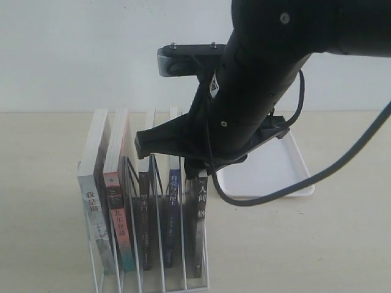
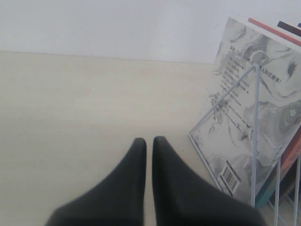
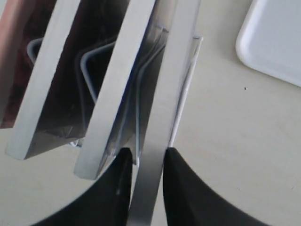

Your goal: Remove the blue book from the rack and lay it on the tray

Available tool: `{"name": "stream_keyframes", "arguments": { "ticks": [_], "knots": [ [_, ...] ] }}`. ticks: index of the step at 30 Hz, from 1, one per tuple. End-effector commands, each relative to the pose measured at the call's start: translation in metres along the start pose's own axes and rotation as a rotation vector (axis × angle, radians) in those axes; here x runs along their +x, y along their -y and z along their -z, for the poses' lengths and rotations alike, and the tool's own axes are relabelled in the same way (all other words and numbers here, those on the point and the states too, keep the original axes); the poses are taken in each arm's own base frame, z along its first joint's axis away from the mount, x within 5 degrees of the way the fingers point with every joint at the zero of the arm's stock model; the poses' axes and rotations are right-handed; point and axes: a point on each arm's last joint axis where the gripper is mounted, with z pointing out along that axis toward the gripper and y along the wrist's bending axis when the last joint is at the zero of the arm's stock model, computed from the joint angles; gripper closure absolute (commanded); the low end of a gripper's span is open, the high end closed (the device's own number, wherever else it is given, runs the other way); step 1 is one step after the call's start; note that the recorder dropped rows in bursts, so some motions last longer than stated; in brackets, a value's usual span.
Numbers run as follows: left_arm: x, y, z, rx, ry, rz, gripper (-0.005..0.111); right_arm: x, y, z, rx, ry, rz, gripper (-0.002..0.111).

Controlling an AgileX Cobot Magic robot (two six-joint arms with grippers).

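The white wire rack (image 1: 160, 268) holds several upright books. The blue book (image 1: 174, 207) stands second from the rack's right end, its dark blue spine facing me. My right gripper (image 1: 194, 167) comes down from above onto the last book on the right, a black-spined one (image 1: 200, 226). In the right wrist view the right gripper (image 3: 146, 153) is closing on that end book's top edge (image 3: 164, 108), one finger on each side. The white tray (image 1: 269, 177) lies flat to the right of the rack. My left gripper (image 2: 149, 140) is shut with nothing in it, low over bare table.
A grey marbled book (image 2: 254, 108) fills the rack's left end, with a red-and-teal-spined book (image 1: 119, 220) and another black-spined book (image 1: 145, 226) beside it. The rack's end wire (image 3: 186, 89) runs close along the last book on the right. The tray corner (image 3: 277, 42) lies just beyond.
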Motion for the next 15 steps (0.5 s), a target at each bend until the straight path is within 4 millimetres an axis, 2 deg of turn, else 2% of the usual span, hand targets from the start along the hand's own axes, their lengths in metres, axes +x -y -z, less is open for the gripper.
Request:
{"name": "stream_keyframes", "arguments": {
  "ticks": [1,3,5,6,11,15],
  "knots": [
    [0.001,0.000,0.000,-0.002,0.001,-0.007,0.103,0.001,-0.001,-0.001,-0.001,-0.008,0.007,0.087],
    [0.001,0.000,0.000,-0.002,0.001,-0.007,0.103,0.001,-0.001,-0.001,-0.001,-0.006,0.007,0.092],
    [0.001,0.000,0.000,-0.002,0.001,-0.007,0.103,0.001,-0.001,0.000,-0.003,-0.003,0.006,0.105],
    [0.001,0.000,0.000,-0.002,0.001,-0.007,0.103,0.001,-0.001,0.000,-0.004,-0.001,0.006,0.108],
    [0.001,0.000,0.000,-0.002,0.001,-0.007,0.103,0.000,-0.001,0.003,-0.012,0.016,0.003,0.108],
    [0.001,0.000,0.000,-0.002,0.001,-0.007,0.103,-0.004,-0.002,0.018,-0.032,0.058,0.001,0.108]
  ]
}}
